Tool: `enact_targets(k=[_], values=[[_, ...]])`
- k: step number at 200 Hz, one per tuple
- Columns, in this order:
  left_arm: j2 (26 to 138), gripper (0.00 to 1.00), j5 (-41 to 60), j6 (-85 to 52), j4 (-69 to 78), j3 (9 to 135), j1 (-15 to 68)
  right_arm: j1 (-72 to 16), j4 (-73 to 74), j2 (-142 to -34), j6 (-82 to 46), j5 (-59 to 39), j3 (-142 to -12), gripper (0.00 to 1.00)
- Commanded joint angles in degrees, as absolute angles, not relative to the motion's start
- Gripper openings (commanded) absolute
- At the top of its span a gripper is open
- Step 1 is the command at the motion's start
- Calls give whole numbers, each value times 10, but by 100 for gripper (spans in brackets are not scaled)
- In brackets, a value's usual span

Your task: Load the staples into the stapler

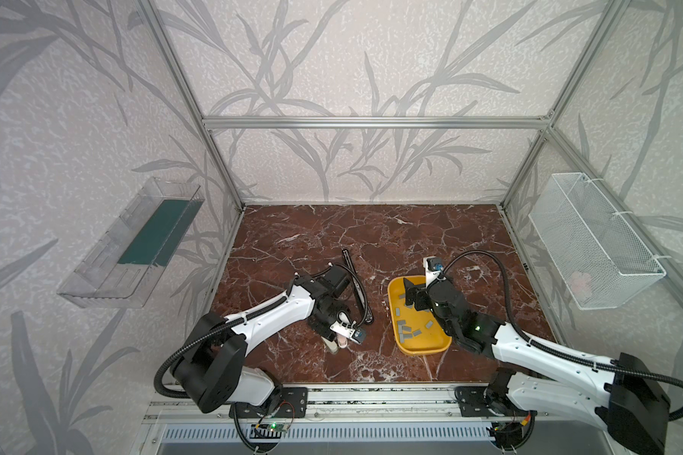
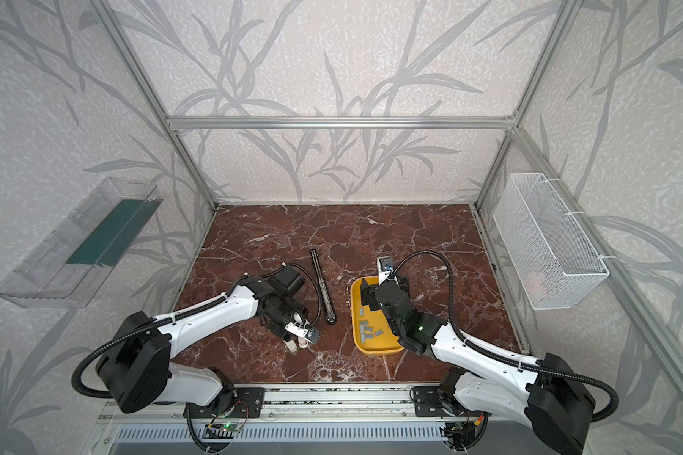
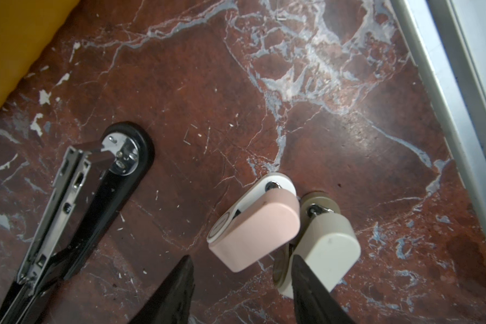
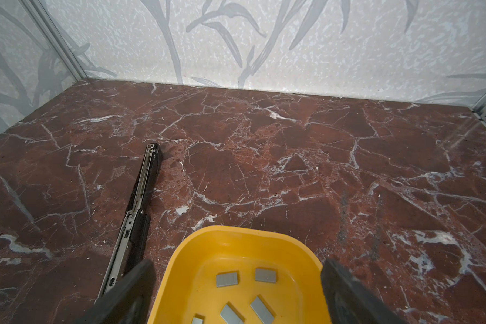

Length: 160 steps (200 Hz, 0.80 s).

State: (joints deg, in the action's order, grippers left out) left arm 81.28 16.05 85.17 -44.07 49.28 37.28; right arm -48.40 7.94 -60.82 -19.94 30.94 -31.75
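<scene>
Jaws apart on both: my right hand over the yellow tray of staples, my left hand at two small staplers.
The black stapler lies unfolded between them, its long axis toward the back wall and its round end nearest me.

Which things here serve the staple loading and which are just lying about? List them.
Job: staples, tray, black stapler, pink stapler, beige stapler (which stapler is meant is unclear).
Lying about: wire basket, clear bin.
</scene>
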Motion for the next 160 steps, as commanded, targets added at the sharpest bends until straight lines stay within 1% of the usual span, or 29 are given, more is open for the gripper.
enact_targets(k=[1,35,98,125,142,160], values=[[803,58,163,880,-439,488,383,-473,72,-598,-216,298,-332,93],[821,57,131,885,-449,489,406,-456,71,-590,-233,281,-323,93],[844,55,107,882,-450,492,429,-427,57,-585,-259,249,-322,93],[856,52,99,877,-452,494,446,-411,53,-584,-271,233,-321,93],[865,47,99,874,-460,503,446,-403,49,-581,-277,225,-320,93],[872,45,104,872,-463,508,446,-398,50,-577,-283,221,-317,93]])
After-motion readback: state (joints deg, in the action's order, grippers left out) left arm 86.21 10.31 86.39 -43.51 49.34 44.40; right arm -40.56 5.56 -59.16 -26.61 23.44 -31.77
